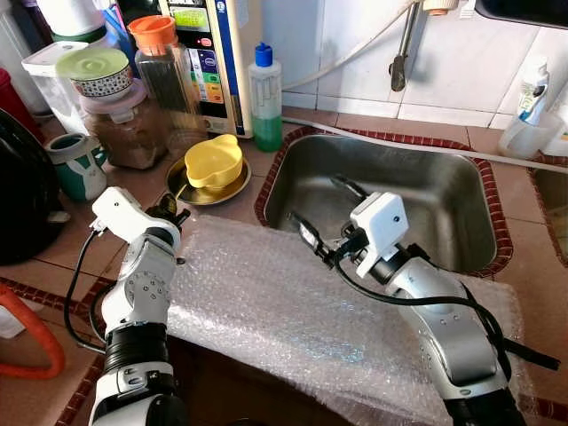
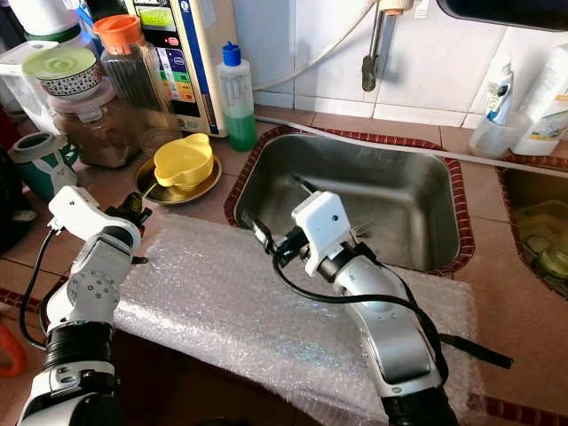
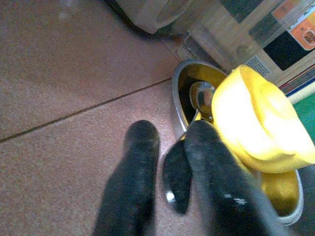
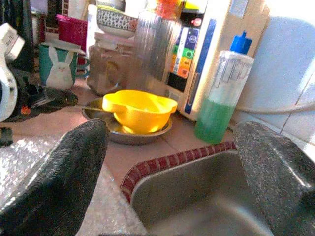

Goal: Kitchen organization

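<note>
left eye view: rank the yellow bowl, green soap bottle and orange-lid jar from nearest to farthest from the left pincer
From the left pincer:
1. yellow bowl, just ahead in the metal dish.
2. orange-lid jar, further back on the counter.
3. green soap bottle, back by the sink corner, only slightly farther.
</note>
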### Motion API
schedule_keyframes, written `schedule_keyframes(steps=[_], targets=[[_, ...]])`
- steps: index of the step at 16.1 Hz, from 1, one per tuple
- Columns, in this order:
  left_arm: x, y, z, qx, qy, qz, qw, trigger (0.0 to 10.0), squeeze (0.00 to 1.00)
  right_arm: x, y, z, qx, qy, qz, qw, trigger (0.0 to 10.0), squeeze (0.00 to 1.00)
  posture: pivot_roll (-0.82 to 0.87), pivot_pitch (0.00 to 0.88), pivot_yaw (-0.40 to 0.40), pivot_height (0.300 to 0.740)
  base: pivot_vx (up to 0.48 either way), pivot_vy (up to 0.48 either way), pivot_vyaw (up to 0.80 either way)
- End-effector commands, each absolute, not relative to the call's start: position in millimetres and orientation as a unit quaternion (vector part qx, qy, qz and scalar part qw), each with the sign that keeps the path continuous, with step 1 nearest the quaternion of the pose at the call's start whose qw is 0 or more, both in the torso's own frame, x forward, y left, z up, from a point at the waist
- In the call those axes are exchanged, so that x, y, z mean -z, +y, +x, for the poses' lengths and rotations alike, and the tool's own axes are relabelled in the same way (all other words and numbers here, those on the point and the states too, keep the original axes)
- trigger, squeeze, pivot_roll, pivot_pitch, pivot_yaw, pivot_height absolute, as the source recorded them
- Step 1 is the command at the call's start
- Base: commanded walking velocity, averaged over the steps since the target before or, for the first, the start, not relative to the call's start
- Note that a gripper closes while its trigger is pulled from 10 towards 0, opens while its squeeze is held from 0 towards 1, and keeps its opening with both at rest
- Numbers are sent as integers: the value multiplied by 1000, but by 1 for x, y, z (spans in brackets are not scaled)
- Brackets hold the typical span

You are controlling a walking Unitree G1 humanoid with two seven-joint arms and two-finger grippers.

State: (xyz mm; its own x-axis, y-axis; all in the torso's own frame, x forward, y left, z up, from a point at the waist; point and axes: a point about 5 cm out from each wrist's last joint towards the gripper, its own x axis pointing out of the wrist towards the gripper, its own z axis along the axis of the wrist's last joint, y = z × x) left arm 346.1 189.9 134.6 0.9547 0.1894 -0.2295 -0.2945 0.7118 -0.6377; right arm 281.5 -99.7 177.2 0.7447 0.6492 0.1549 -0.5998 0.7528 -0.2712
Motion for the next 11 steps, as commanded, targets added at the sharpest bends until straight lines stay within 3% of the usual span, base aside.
schedule_keyframes(steps=[1,7,11], targets=[[-138,193,345,-142,71,-363,918,0,0,-182,-97,278,-347,-127,-104,923,10000,443,35,47,87,740,0,0,0],[-143,194,340,-150,73,-389,906,0,0,-180,-97,278,-348,-117,-114,923,10000,427,34,50,86,740,0,0,0],[-161,196,337,-139,16,-350,926,0,0,-179,-97,278,-349,-116,-120,922,10000,424,33,48,85,740,0,0,0]])
